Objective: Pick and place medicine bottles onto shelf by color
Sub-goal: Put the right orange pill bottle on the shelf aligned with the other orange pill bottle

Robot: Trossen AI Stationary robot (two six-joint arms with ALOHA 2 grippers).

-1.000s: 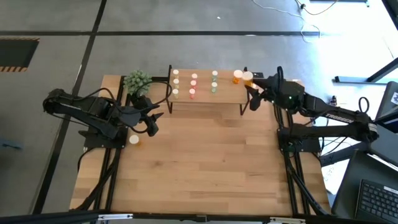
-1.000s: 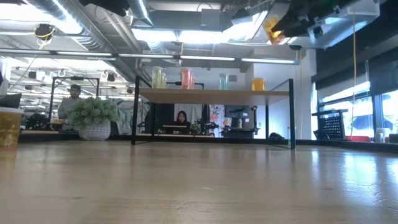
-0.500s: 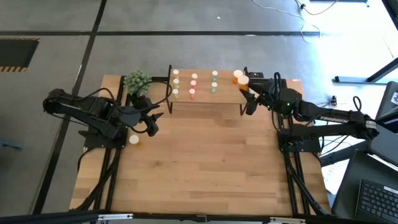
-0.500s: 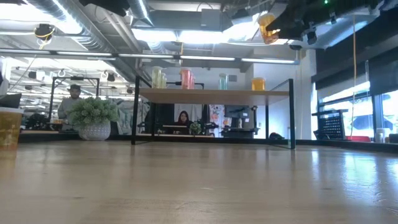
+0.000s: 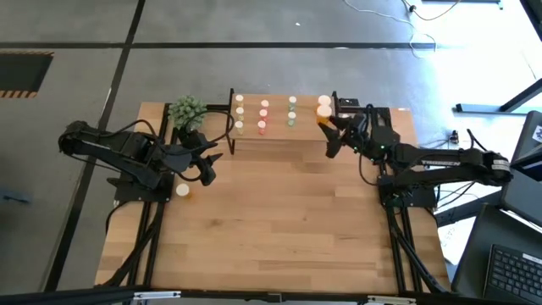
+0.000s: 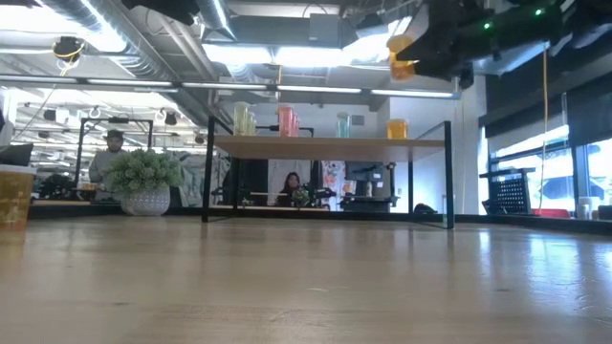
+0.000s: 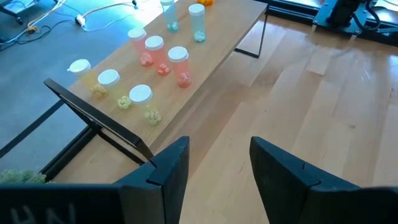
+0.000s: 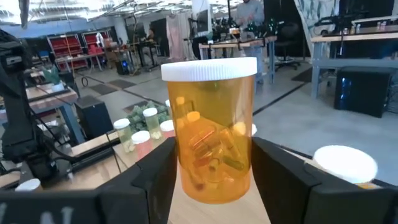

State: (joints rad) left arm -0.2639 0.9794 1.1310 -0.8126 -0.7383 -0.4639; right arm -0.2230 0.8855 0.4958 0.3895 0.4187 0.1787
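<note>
The shelf (image 5: 279, 127) stands at the table's far edge, carrying columns of yellowish (image 5: 240, 113), pink (image 5: 263, 116) and green bottles (image 5: 292, 111), plus one larger orange bottle (image 5: 324, 101) at its right end. My right gripper (image 5: 325, 122) hovers over that right end, shut on a second orange bottle (image 8: 211, 134) with a white cap; in the low view this bottle (image 6: 402, 55) is well above the shelf top. My left gripper (image 5: 208, 164) waits open near the shelf's left legs. An orange bottle (image 5: 182, 191) stands on the table beside it. My right gripper pinches the orange bottle by the lower part of its body (image 8: 211, 177), one finger (image 8: 155, 177) on each side. The fingers come roughly level from the table's right. The bottle stands upright, cap up, lifted clear above the shelf.
A green plant ball in a pot (image 5: 186, 111) sits at the shelf's left end. The wide wooden tabletop (image 5: 279, 229) lies bare toward the near edge. People show in the room behind the table in the low view.
My right gripper has carried the orange bottle toward the table's left, from beyond the shelf's right end to over it, and a little lower. The bottle has come from tilted to more upright. The left arm has kept still.
</note>
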